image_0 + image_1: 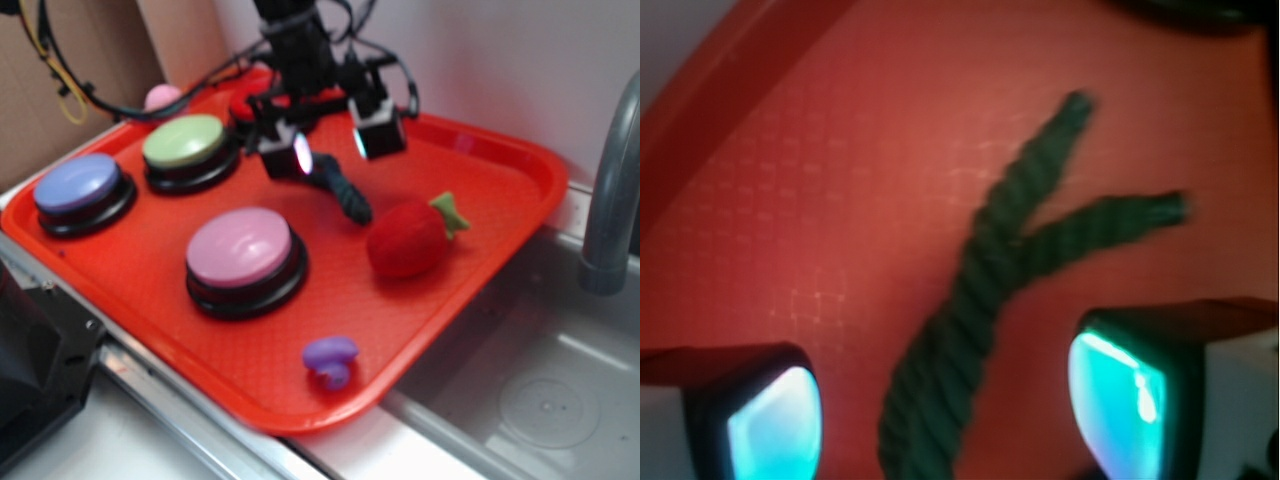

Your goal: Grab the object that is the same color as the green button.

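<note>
Red plastic carries everything here: a tray (500,190) set beside a sink. Going left to right along it, the blue button (78,187) sits by the left corner, the green button (185,142) just behind and right of it near the far edge, the pink button (241,250) toward the near edge. Next comes my gripper (330,150), hanging over the middle of the tray with its fingers (297,152) spread wide and nothing between them. Under them lies the dark green rope toy (345,195), forked like a Y; the wrist view shows its stem (940,380) running up between my two lit pads and not touching either. Right of that rests the red plush strawberry (408,238) (its green stem is no match for the task), with a small purple toy (331,358) down by the near edge.

I judge this to be the approach step, lined up but not yet gripping. My next move calls for a descent until the pads flank the stem, then a squeeze across its twist.
</note>
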### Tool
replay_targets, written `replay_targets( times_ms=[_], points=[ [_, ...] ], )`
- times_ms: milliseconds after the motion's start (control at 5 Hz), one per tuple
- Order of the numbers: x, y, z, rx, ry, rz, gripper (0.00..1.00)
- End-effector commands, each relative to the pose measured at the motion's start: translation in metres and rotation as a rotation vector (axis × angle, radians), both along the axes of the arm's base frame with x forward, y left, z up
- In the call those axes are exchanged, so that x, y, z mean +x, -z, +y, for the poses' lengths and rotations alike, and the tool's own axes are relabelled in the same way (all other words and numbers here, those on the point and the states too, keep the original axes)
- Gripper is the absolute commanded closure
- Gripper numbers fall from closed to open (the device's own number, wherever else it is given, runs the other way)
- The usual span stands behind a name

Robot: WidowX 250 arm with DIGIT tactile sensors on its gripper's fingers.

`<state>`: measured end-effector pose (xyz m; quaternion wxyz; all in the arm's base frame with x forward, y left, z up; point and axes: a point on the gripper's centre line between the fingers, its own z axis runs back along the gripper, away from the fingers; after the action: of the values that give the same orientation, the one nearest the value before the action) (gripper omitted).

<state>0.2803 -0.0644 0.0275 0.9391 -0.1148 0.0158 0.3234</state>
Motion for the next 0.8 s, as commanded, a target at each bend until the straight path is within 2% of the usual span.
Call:
replay_targets(
  times_ms=[0, 200, 400, 600],
  points=[
    [-0.003, 0.01, -0.038, 0.001, 0.119, 0.006, 1.0],
    [-0.012, 0.01, -0.042, 0.014, 0.154, 0.032, 1.0],
    [-0.017, -0.012, -0.039, 0.067, 0.284, 0.047, 1.0],
    [-0.022, -0.056, -0.013, 0.101, 0.334, -0.001, 1.0]
  ],
)
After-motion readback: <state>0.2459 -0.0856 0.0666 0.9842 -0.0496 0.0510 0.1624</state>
